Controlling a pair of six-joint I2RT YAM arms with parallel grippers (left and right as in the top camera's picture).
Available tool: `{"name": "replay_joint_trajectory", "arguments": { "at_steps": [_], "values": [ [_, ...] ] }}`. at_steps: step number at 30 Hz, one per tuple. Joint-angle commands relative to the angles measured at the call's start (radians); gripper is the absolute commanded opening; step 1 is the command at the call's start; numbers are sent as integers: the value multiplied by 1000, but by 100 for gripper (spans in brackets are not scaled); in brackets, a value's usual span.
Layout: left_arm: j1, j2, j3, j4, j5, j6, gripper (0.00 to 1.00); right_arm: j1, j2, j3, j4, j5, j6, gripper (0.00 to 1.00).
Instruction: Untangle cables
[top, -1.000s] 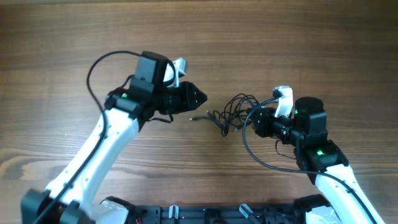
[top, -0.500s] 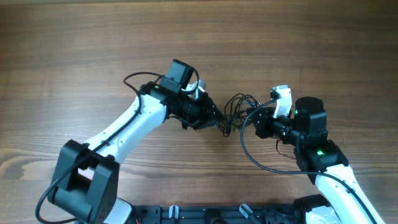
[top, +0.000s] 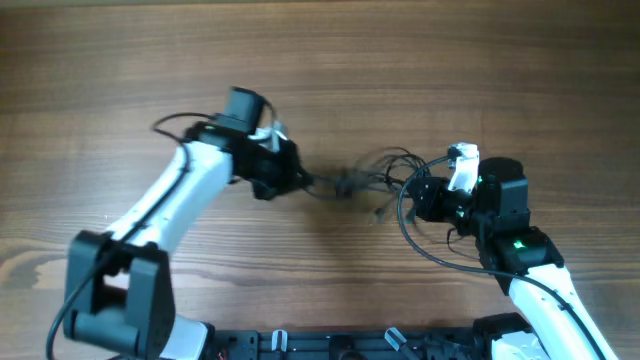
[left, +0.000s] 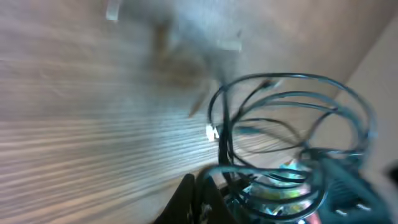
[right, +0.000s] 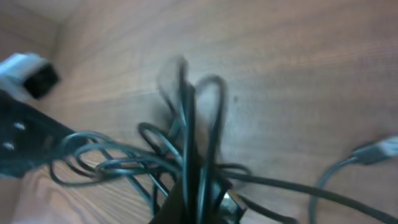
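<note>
The cables (top: 352, 183) lay near the middle of the table (top: 320, 60), strung between both tools. The left tool (top: 298, 181) and the right tool (top: 414, 196) each appeared clamped on a strand. The cords looked light, limp and snag-prone. A hold beside a plug end (right: 380, 148) seemed advisable.

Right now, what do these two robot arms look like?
The left arm and right arm match: white links, black joints, black wrists. A thick black cable loops loosely off each. A white block sits by the right wrist, and a green light glows on that arm.
</note>
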Motion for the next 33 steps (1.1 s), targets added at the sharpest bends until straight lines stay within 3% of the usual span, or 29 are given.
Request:
{"name": "replay_joint_trajectory", "arguments": {
  "at_steps": [1, 4, 7, 8, 10, 13, 16, 22, 28, 33],
  "values": [
    [182, -101, 0, -5, -123, 99, 4, -44, -18, 0, -27, 114, 54, 7],
    [229, -126, 0, -5, -123, 103, 4, -44, -18, 0, 23, 4, 47, 9],
    [226, -126, -1, -5, -124, 105, 4, -44, -16, 0, 79, -49, 27, 16],
    [222, -126, -1, -4, -123, 131, 4, -44, -16, 0, 90, -48, 27, 27],
    [221, -126, -1, -4, -124, 175, 4, -44, -15, 0, 111, -21, 14, 33],
    [227, -126, -1, 19, -118, 235, 4, -45, -15, 0, 111, 12, 21, 62],
    [227, -127, -1, 55, -24, 320, 4, -44, -15, 0, 114, -38, 70, 78],
    [201, -126, -1, 110, 34, 361, 4, 31, 48, 0, 203, -275, 137, 79],
    [173, -126, -1, 113, 34, 361, 4, 213, 204, 0, 334, -174, 328, 67],
    [140, -126, -1, 126, 34, 361, 4, 338, 391, 0, 637, -178, 349, 55]
  ]
}}
